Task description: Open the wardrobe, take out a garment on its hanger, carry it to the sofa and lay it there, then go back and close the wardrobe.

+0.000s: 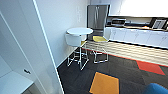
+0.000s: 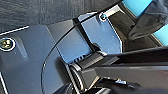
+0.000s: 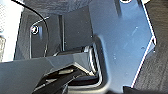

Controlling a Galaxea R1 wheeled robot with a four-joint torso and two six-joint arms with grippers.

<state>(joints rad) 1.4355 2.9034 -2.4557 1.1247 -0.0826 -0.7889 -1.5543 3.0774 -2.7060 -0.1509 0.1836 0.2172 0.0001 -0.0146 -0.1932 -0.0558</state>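
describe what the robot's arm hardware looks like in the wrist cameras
Both wrists carry a wide dark blue-grey plate with light edges and round metal fittings at the corners. A thin black cable curves over it. A dark jointed bar with a ribbed round joint sits beside the plate.

One open white wardrobe door (image 1: 42,47) stands at the near edge of the head view. One small round white table (image 1: 79,31) stands by the wall, with two chairs (image 1: 76,41) at it: one white-backed, one with a yellow seat (image 1: 100,38). One steel refrigerator (image 1: 97,17) stands behind them, and one microwave (image 1: 118,22) sits on the kitchen counter. Among the dark carpet tiles lie one orange tile (image 1: 104,83) and one red tile (image 1: 149,67). One corner of the blue sofa (image 1: 156,89) shows. In the left wrist view, one dark garment (image 2: 150,21) lies over blue upholstery.
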